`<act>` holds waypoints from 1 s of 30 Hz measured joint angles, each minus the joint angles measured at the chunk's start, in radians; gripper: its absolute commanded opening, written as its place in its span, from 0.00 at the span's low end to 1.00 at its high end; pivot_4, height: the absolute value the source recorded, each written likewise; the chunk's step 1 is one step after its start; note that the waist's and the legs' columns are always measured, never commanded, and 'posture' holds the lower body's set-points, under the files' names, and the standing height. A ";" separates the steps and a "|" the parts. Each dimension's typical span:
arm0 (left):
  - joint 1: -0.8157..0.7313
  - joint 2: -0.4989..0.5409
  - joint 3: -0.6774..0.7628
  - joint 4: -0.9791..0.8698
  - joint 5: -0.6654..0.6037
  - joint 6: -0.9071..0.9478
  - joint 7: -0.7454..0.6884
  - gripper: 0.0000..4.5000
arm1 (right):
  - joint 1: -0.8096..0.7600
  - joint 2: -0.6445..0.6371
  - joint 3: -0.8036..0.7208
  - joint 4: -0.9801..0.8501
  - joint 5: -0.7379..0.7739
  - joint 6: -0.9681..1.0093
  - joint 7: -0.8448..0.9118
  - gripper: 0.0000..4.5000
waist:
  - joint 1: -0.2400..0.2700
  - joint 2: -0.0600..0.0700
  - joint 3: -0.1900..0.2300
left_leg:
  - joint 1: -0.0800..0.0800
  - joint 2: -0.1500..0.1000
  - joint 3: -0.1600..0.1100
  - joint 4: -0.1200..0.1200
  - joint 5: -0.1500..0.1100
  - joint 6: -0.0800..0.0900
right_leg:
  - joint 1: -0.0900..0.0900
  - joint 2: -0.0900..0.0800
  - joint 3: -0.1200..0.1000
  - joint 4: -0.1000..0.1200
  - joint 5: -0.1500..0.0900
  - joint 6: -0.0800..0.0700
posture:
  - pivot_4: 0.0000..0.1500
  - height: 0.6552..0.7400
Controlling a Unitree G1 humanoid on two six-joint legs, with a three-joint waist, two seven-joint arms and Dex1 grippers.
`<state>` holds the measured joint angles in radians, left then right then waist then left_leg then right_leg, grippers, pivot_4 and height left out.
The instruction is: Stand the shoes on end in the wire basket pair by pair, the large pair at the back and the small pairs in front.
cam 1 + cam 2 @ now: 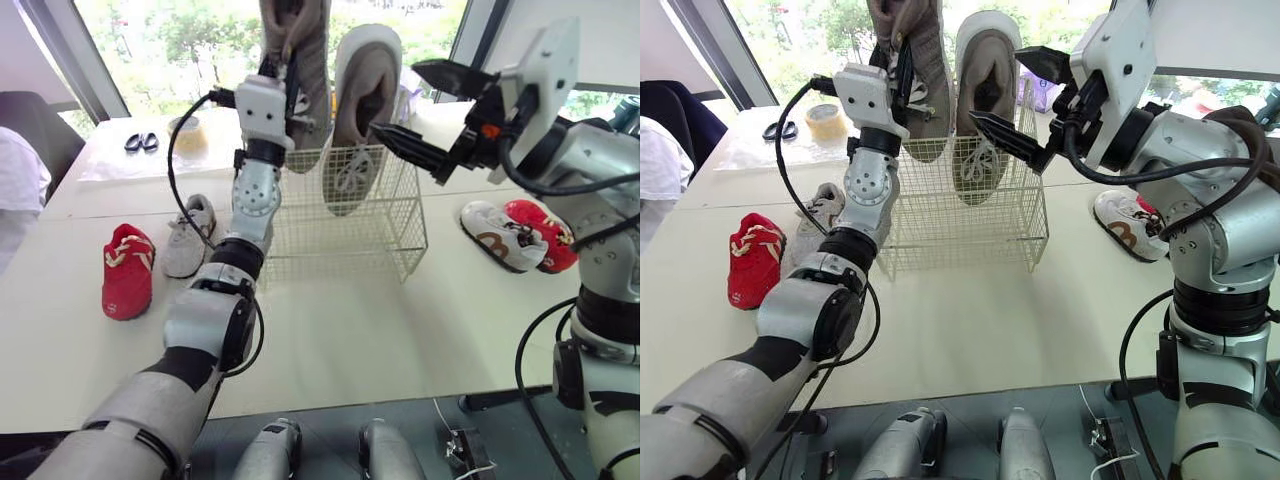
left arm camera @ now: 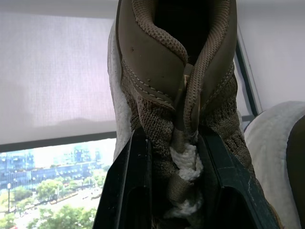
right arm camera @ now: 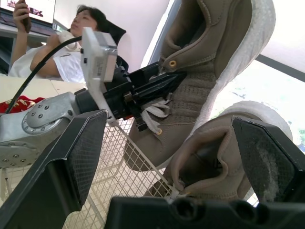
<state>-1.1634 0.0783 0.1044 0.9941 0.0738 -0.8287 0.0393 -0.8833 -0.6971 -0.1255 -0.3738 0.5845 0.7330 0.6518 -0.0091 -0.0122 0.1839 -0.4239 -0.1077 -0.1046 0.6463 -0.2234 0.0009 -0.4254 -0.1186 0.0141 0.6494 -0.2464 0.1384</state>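
Observation:
A large tan shoe point(image 1: 310, 40) hangs toe-down over the back left of the white wire basket point(image 1: 345, 235), its toe about level with the rim. My left gripper point(image 1: 290, 72) is shut on its tongue and laces point(image 2: 183, 162). The matching large shoe point(image 1: 362, 100) stands on end in the back right of the basket, heel up. Just right of that shoe my right gripper point(image 1: 422, 108) is open, holding nothing and not touching it. A small red shoe point(image 1: 128, 270) and a small grey shoe point(image 1: 188, 235) lie left of the basket. A white shoe point(image 1: 503, 236) and a red shoe point(image 1: 545, 232) lie to its right.
A roll of tape point(image 1: 190, 135) and scissors point(image 1: 141, 142) lie at the far left of the table. A person point(image 3: 66, 43) sits beyond the table's left end. Bare tabletop point(image 1: 400, 340) stretches in front of the basket.

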 measured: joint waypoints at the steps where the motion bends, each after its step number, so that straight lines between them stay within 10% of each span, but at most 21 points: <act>1: 0.019 -0.003 -0.002 -0.027 -0.006 0.005 -0.011 0.55 | 0.000 0.000 0.000 0.000 0.000 0.001 0.000 1.00 | 0.001 0.001 0.000 | 0.001 0.000 0.000 0.000 0.000 0.000 | 0.001 0.000 0.000 0.000 0.000 0.000 | 1.00 1.00; 5: 0.153 -0.008 -0.013 -0.204 -0.072 0.086 -0.099 0.99 | 0.002 0.001 0.000 -0.002 0.006 0.003 -0.002 1.00 | 0.000 0.009 -0.007 | 0.006 0.000 0.000 -0.001 0.000 0.000 | 0.006 0.000 0.000 0.000 0.000 0.000 | 1.00 1.00; 19: 0.599 0.202 -0.055 -0.957 -0.357 0.817 -0.436 0.99 | 0.038 0.002 -0.006 0.000 0.010 0.001 -0.005 1.00 | -0.003 0.009 -0.007 | 0.005 0.000 -0.002 -0.001 -0.001 0.001 | 0.005 0.001 0.000 -0.002 0.000 0.000 | 1.00 1.00; 30: 0.627 0.571 0.077 -1.276 -0.916 1.540 -0.685 0.99 | 0.238 -0.146 -0.151 0.054 -0.082 0.010 -0.094 1.00 | 0.001 0.009 -0.006 | 0.001 0.000 -0.002 -0.001 -0.001 0.001 | 0.003 0.000 0.000 -0.003 0.000 -0.001 | 1.00 1.00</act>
<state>-0.5362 0.6495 0.1817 -0.2815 -0.8423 0.7113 -0.6454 -0.6451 -0.8429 -0.2767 -0.3202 0.5030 0.7426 0.5579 -0.0081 -0.0030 0.1775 -0.4224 -0.1076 -0.1067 0.6455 -0.2246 0.0021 -0.4228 -0.1183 0.0139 0.6468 -0.2468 0.1379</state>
